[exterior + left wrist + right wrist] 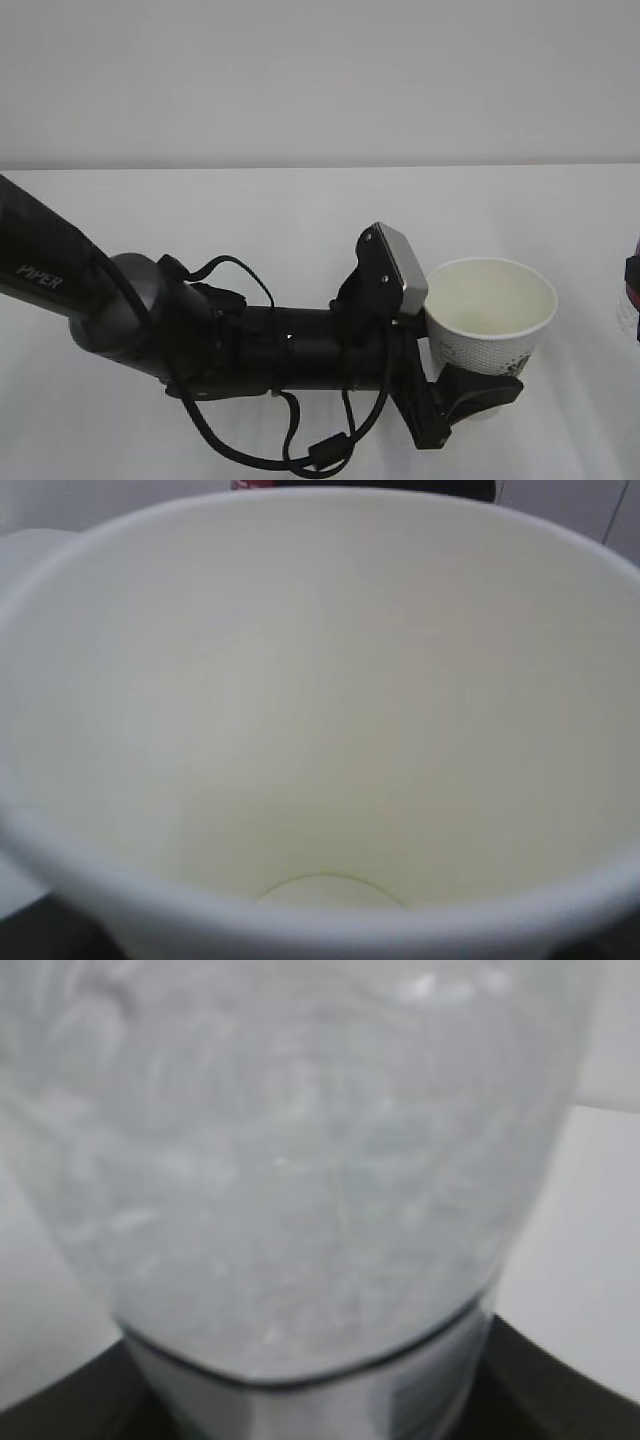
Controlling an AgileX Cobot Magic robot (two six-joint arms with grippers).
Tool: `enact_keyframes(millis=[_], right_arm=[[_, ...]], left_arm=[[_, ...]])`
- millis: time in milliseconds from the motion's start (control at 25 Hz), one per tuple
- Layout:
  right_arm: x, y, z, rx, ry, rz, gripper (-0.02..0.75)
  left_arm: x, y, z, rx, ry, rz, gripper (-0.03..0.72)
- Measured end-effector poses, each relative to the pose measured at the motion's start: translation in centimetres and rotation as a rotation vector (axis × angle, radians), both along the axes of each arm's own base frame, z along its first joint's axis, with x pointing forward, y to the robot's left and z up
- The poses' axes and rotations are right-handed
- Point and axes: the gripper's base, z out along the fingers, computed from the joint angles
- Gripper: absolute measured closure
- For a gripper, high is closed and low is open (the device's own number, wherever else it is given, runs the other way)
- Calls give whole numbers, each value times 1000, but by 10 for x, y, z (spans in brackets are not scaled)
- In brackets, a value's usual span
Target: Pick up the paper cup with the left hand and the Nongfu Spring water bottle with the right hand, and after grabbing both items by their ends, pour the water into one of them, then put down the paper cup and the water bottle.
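The paper cup [490, 310] stands upright with its mouth up, white with small dark marks on its side. My left gripper [470, 392] is shut on its lower end, black jaws on either side of the base. In the left wrist view the cup's pale inside [320, 710] fills the frame down to its round bottom and hides the jaws. The Nongfu Spring water bottle [300, 1160] fills the right wrist view, clear and blurred. My right gripper [310, 1410] is shut on it, with dark fingers [565, 1390] at the lower corners. Only a sliver of the bottle [630, 312] shows at the exterior view's right edge.
The white table [250, 210] runs back to a plain pale wall. My left arm, marked PIPER [60, 280], lies low across the front left with a loose black cable [250, 455] hanging under it. A grey camera box [400, 265] sits just left of the cup's rim.
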Motion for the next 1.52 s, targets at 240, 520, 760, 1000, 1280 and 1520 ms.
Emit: enact_keyframes(millis=[240,520,760,1000,1280,1520], right_arm=[[0,0,0,-69,-7,27,290],[0,-2,0,-128,-9,35,290],[1,-3,1,-160,-19,30,290],[3,-4,7,-217,-84,36,290],[4,-4,12,-246,-147,38,295],[4,-3,14,-261,-172,48,295]], left_arm=[[1,-3,0,42,-18,-28,132],[1,-3,-1,45,-17,-31,139],[-3,-6,-1,46,-17,-43,140],[-3,-6,-1,46,-17,-45,141],[-3,-6,-1,46,-17,-45,141],[-3,-6,-1,45,-16,-41,142]])
